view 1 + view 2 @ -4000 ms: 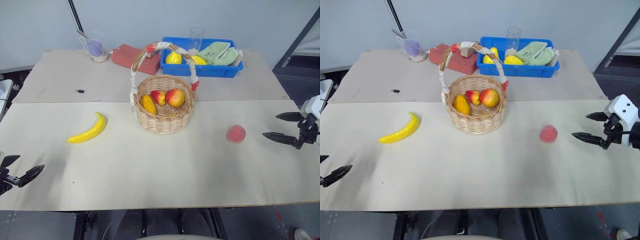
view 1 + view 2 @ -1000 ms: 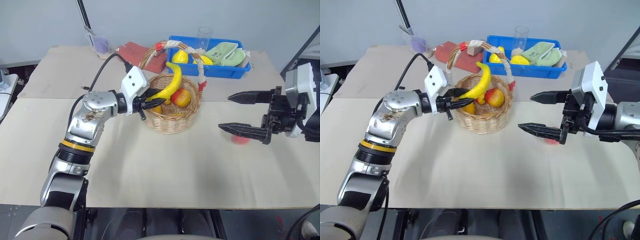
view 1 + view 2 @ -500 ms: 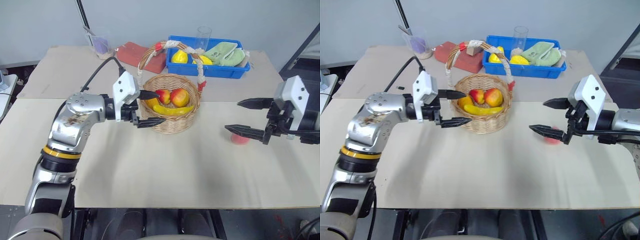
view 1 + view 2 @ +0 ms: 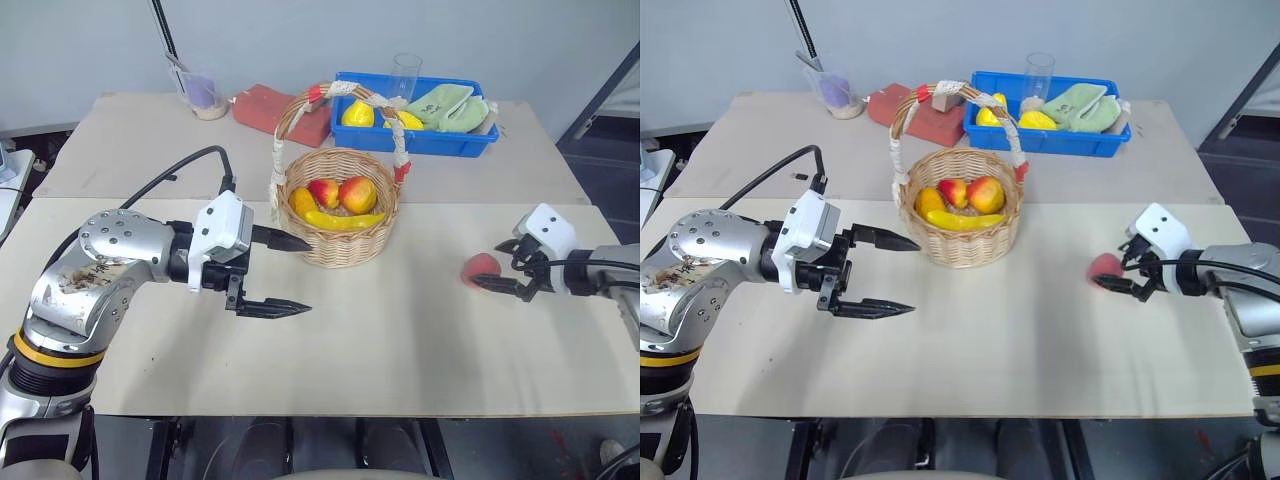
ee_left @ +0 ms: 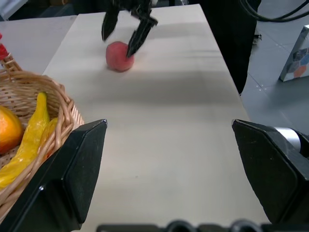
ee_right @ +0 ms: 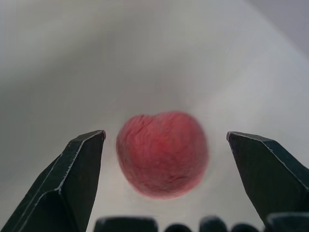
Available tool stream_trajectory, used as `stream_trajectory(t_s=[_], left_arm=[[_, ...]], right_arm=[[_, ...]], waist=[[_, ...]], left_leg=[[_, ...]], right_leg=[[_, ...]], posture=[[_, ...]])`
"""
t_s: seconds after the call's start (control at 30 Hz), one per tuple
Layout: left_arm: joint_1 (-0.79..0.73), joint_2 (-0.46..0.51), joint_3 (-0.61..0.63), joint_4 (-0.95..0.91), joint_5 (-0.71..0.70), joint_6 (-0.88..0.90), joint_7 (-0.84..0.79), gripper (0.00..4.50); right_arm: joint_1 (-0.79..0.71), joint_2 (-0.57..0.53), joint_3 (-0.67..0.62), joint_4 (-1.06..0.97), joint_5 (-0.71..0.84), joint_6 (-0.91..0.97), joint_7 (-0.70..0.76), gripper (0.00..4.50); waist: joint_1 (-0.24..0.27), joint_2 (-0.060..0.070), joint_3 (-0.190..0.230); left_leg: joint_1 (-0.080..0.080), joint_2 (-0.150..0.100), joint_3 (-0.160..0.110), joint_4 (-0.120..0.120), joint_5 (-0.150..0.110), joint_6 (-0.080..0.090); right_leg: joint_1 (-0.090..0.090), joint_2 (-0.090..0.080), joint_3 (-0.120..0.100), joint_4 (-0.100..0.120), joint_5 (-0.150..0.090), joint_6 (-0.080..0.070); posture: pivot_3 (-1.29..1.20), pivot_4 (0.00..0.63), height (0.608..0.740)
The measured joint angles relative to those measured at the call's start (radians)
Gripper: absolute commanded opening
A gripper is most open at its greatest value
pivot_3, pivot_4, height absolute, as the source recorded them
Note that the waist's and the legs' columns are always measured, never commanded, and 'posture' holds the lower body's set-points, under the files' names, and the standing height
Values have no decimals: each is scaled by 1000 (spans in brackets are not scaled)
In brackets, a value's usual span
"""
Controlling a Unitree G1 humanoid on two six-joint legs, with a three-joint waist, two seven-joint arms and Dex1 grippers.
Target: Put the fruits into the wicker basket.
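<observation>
The wicker basket (image 4: 340, 250) stands mid-table, and the banana (image 4: 345, 219) lies inside it across other fruit. My left gripper (image 4: 300, 275) hangs open and empty just left of the basket, clear of its wall. The peach (image 4: 476, 268) rests on the table at the right. My right gripper (image 4: 495, 265) is still above the table, coming down, open, its fingers not yet on either side of the peach. In the right wrist view the peach (image 6: 162, 153) sits between the two fingers (image 6: 72, 179) with a gap on each side. The left wrist view shows the peach (image 5: 119, 56) and the basket rim (image 5: 67, 113).
A blue tray (image 4: 430, 143) with yellow fruits and green cloths stands behind the basket. A clear glass (image 4: 406, 72), a red block (image 4: 265, 108) and a measuring cup (image 4: 203, 92) line the back. Two red-yellow fruits and an orange one share the basket.
My left gripper let the banana go into the basket, opened and drew back from it. My right gripper came down toward the peach but is still above the table.
</observation>
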Motion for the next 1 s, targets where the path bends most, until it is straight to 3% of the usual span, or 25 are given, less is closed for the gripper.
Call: stream_trajectory(t_s=[0.13,0.37,0.4,0.57,0.77,0.9,1.0], left_arm=[[4,0,0,-6,1,0,22,4398],[4,0,0,-6,6,0,40,4500],[4,0,0,-6,7,-1,41,4500],[33,9,27,0,14,-3,65,4500],[156,15,145,-18,-18,23,140,4500],[197,18,227,-31,-61,58,180,4500],[205,17,274,-40,-102,81,218,4500]], right_arm=[[-17,37,16,58,-23,-16,13,4500],[-26,46,21,72,-47,-26,37,2438],[-26,46,21,72,-48,-28,40,2298],[-10,43,16,-64,-15,-2,88,2250],[-161,166,-28,-506,297,300,51,2235],[-287,300,-23,-503,337,351,-52,2218],[-400,469,40,-366,238,290,-189,2218]], waist=[[1,0,0],[0,0,0],[0,0,0],[-1,0,0],[-21,1,0],[-9,0,0],[-13,0,0]], left_leg=[[0,0,0,0,0,0],[0,0,0,0,0,0],[0,0,0,0,0,0],[0,1,0,0,0,0],[0,3,-5,0,0,0],[-1,-1,-6,0,0,0],[0,-1,-5,0,0,-1]], right_leg=[[0,0,0,0,0,0],[0,0,0,1,0,0],[0,0,0,1,0,0],[-1,0,0,1,0,0],[-1,2,-1,2,0,0],[0,-2,-4,2,0,0],[0,-2,-4,2,0,0]], posture=[[0,150,740],[0,150,740],[0,150,740],[0,150,740],[0,150,740],[0,150,740],[0,150,740]])
